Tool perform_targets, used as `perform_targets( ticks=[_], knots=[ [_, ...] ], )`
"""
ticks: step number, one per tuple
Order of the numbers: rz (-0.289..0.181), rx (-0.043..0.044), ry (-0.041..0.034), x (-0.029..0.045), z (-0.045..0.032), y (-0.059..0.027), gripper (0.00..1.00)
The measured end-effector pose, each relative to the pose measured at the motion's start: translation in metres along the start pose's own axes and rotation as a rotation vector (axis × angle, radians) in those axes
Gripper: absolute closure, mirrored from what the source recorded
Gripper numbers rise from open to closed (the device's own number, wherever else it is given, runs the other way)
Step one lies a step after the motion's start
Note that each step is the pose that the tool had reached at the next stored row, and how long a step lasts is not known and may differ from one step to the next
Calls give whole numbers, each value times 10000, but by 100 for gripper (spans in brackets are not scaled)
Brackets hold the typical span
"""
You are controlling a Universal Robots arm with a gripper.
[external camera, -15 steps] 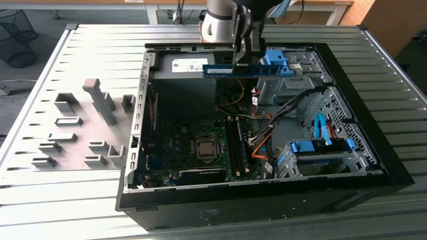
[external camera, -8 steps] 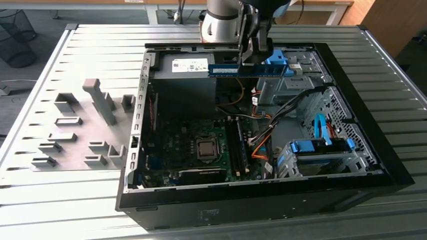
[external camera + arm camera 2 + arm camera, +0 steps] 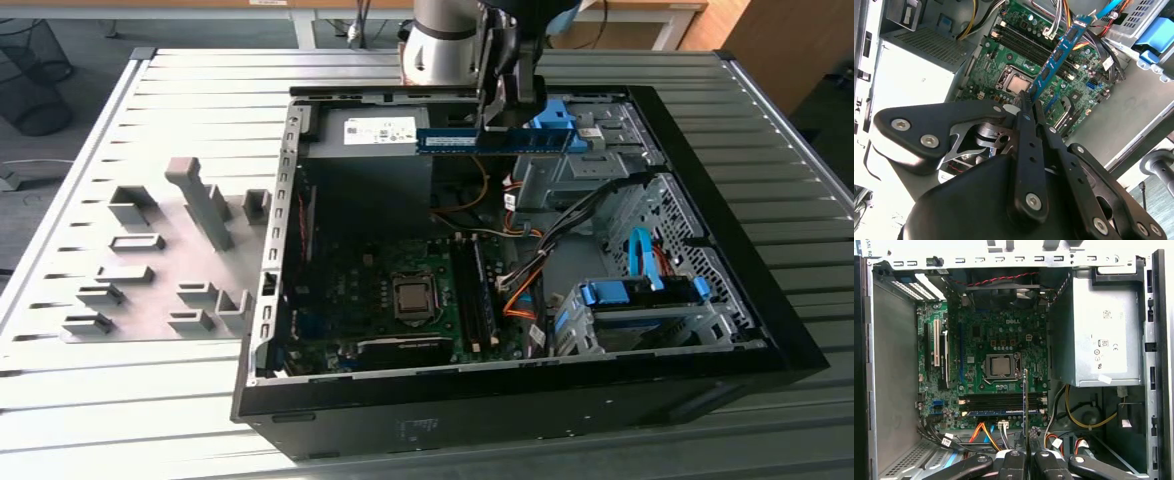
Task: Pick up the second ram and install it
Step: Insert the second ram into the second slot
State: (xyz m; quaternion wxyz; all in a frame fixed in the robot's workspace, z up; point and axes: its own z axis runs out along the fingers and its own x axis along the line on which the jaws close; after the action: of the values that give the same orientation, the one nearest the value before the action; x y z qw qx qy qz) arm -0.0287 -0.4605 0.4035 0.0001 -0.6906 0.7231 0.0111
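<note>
Claw (image 3: 1031, 102) clamps the second ram (image 3: 1060, 52), seemingly held clear above the motherboard (image 3: 989, 62)

**Bright, diffuse room light with soft shadows and local glare.**
In the exterior view the slatted tabletop (image 3: 200, 100) shines pale and even, while the open computer case (image 3: 787, 340) keeps its floor in shade. In the second wrist view the power supply (image 3: 919, 90) is washed out to near white, the black fingers (image 3: 1026, 145) lose surface detail, and the memory stick (image 3: 1061, 50) catches light. In the first wrist view the circuit board (image 3: 994, 340) is evenly lit.
</note>
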Motion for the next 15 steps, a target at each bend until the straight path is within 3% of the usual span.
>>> perform_targets(
  ticks=[4, 15],
  knots=[
    [162, 3, 24, 0, 3, 0, 86],
    [2127, 34, 41, 1, 52, -1, 86]
  ],
)
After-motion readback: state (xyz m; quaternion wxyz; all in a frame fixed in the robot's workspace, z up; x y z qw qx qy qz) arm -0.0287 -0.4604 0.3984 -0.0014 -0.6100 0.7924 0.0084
